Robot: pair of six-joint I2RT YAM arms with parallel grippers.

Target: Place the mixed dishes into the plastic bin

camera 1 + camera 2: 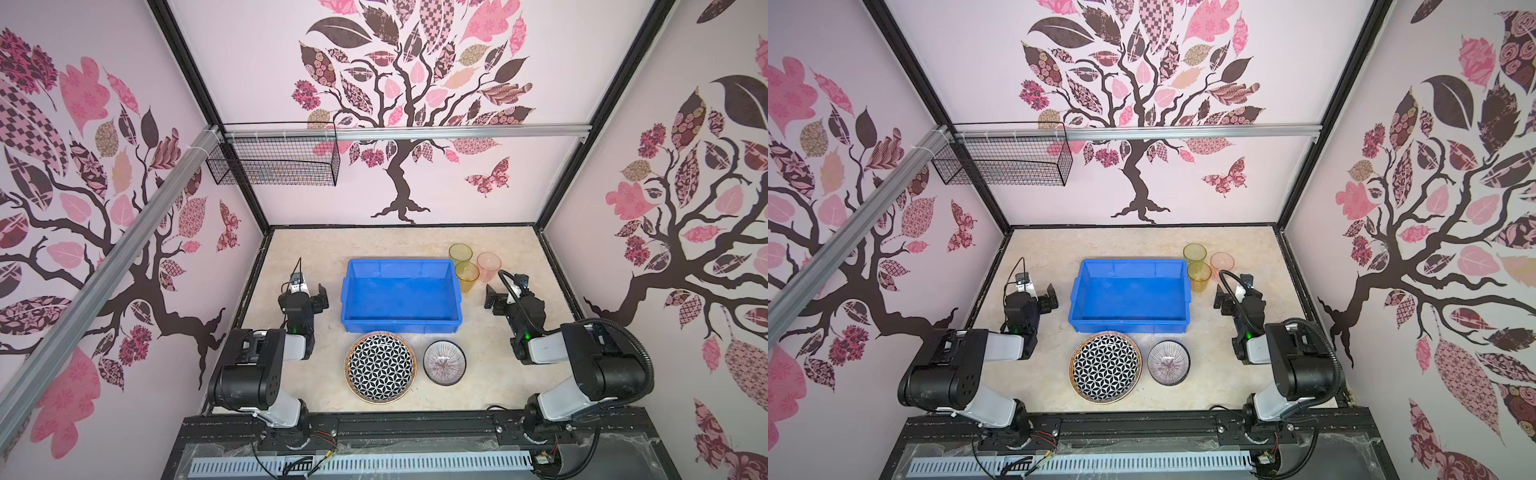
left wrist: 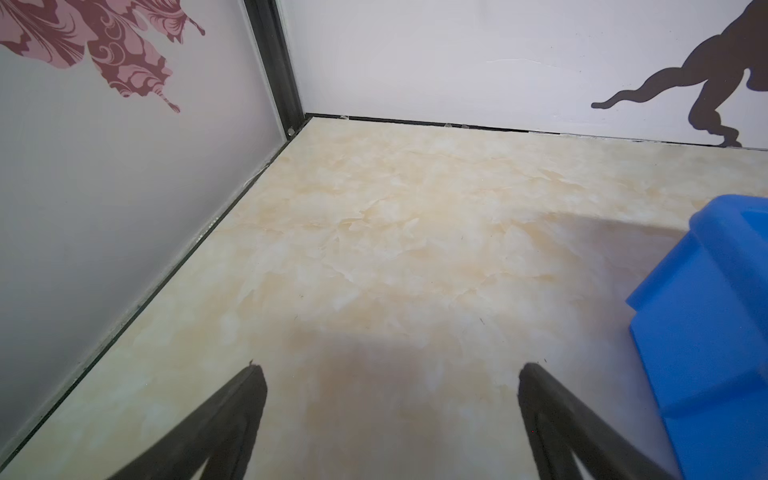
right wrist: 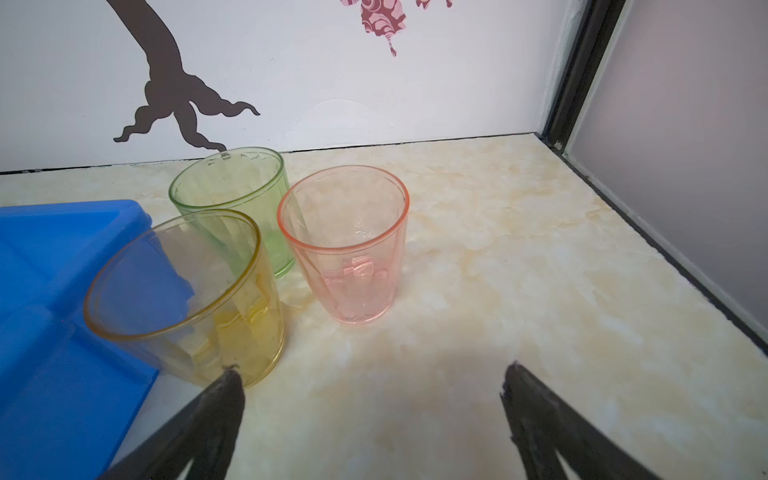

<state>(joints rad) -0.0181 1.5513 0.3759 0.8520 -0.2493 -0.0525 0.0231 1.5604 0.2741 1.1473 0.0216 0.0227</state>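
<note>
In both top views we see the plastic bin [image 1: 401, 295] on the tabletop [image 1: 311, 257], the geometric plate [image 1: 380, 366] and striped bowl [image 1: 444, 362] just before its near wall, and the green cup [image 1: 460, 253], yellow cup [image 1: 467, 276] and pink cup [image 1: 488, 267] at its far right corner. Left wrist: our left hand [image 2: 390, 374] gapes empty beside the bin. Right wrist: our right hand [image 3: 372, 374] gapes empty, facing the cups.

Blue bin [image 1: 401, 291], blk-wht plate [image 1: 380, 367].
</note>
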